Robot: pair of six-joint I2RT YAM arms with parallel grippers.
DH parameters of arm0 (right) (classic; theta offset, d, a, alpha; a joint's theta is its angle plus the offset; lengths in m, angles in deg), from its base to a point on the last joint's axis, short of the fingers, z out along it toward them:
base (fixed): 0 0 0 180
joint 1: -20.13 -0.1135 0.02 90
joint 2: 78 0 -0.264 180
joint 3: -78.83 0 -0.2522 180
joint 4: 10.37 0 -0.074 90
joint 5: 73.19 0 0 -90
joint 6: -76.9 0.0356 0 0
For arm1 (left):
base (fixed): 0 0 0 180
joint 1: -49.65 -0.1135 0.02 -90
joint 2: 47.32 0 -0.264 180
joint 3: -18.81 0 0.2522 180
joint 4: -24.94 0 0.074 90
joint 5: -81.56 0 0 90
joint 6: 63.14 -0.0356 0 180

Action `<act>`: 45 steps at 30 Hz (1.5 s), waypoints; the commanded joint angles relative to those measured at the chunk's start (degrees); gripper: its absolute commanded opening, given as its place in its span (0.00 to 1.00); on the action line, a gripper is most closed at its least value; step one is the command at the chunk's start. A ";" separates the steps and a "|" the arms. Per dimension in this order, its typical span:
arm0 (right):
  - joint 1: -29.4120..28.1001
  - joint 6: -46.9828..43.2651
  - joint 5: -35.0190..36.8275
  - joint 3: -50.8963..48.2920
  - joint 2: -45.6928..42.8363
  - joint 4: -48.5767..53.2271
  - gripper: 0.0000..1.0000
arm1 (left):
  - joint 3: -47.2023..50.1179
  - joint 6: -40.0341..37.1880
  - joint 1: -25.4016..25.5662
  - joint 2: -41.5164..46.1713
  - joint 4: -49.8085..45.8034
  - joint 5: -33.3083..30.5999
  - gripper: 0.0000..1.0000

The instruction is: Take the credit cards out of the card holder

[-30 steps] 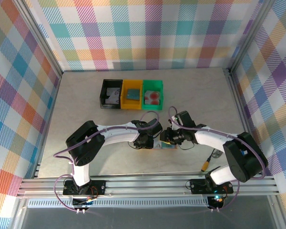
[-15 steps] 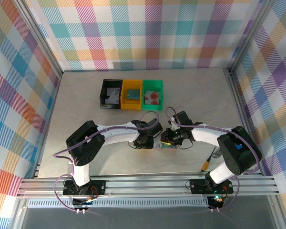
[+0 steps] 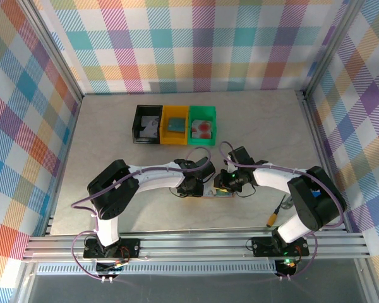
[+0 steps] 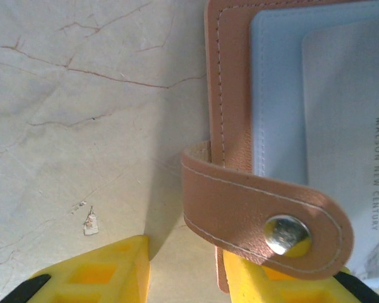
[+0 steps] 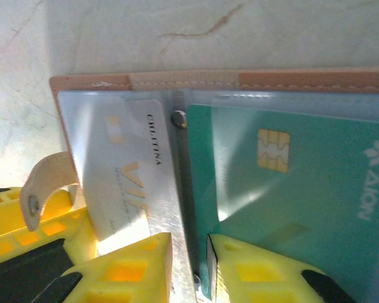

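The reddish-brown card holder (image 3: 208, 192) lies open on the table between my two grippers. In the right wrist view its edge (image 5: 208, 81) frames a grey-white credit card (image 5: 123, 170) in the left pocket and a teal credit card (image 5: 290, 170) in the right one. My right gripper (image 5: 189, 246) is partly open over the holder's middle, between the two cards. My left gripper (image 4: 183, 259) is partly closed, one finger (image 4: 95, 274) on bare table and the other under the holder's snap strap (image 4: 259, 208) at the holder's edge (image 4: 230, 95).
Three small bins stand in a row at the back: black (image 3: 138, 126), yellow (image 3: 165, 127) and green (image 3: 216, 129), each with a card inside. Plaid walls and metal rails close in the table. An orange-handled tool lies at the front right.
My right gripper's jaws have narrowed slightly and its arm has drawn a little inward toward the holder. The left arm and the holder have stayed put.
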 commanded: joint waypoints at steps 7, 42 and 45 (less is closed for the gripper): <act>0.07 0.01 -4.67 -2.64 0.71 -5.84 0.22 | 3.02 0.33 0.61 -7.64 6.79 8.91 0.36; 0.07 0.79 -9.30 -7.19 -0.89 -15.35 0.03 | 3.10 0.37 0.61 -7.80 6.86 9.04 0.35; 0.07 0.66 -8.29 -7.12 -2.27 -14.18 0.00 | 3.10 0.38 0.61 -7.71 6.85 9.03 0.35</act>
